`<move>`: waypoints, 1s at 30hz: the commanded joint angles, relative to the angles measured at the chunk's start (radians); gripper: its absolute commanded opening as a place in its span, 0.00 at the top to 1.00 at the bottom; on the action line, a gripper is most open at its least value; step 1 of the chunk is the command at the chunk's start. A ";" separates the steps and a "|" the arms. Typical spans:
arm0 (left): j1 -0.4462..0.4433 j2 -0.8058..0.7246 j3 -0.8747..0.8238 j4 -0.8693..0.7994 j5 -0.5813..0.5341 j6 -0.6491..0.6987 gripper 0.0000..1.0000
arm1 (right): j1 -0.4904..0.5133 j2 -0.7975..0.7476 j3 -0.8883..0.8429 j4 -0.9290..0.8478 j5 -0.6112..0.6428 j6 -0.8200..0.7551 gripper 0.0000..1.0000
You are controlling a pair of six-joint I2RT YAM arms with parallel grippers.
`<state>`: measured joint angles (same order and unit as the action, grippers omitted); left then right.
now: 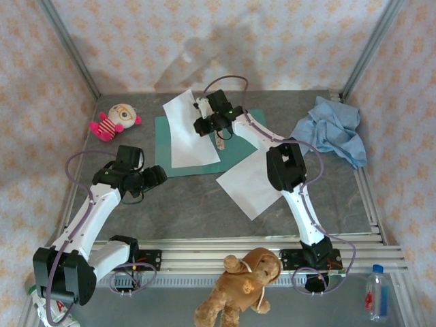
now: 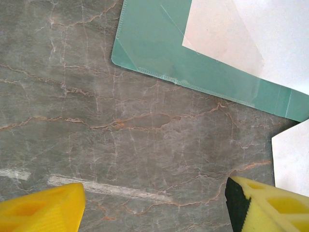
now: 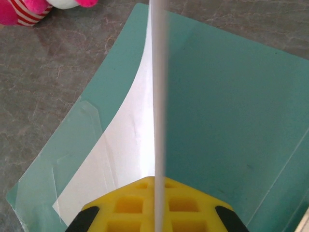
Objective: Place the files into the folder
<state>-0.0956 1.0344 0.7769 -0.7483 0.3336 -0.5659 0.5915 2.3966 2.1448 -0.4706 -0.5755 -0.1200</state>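
The teal folder [image 1: 244,138] lies flat at the back middle of the table. My right gripper [image 1: 208,124] is shut on one white sheet [image 1: 185,133] and holds its far part up above the folder, while its near end rests on the folder. In the right wrist view that sheet [image 3: 158,96] runs edge-on between the yellow fingers [image 3: 125,208], over the folder [image 3: 231,106]. A second white sheet [image 1: 248,182] lies flat just right of the folder's front. My left gripper [image 1: 158,176] hovers open by the folder's front left corner [image 2: 159,43], holding nothing.
A pink striped doll [image 1: 112,121] lies at the back left and a crumpled light blue cloth [image 1: 334,129] at the back right. A brown teddy [image 1: 242,286] and a water bottle [image 1: 376,293] sit beyond the near rail. Metal frame posts bound the table.
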 commanded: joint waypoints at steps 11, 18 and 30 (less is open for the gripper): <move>0.011 -0.005 -0.017 0.012 0.002 0.015 0.23 | 0.025 0.026 0.062 -0.038 -0.046 -0.019 1.00; 0.011 -0.007 -0.021 0.016 0.007 0.012 0.23 | 0.025 0.038 0.058 -0.027 0.035 0.027 1.00; 0.012 0.003 -0.028 0.030 0.024 0.003 0.23 | 0.012 0.100 0.150 -0.096 0.074 0.077 0.79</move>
<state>-0.0956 1.0351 0.7631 -0.7418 0.3420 -0.5667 0.6121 2.4821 2.2551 -0.5350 -0.5224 -0.0696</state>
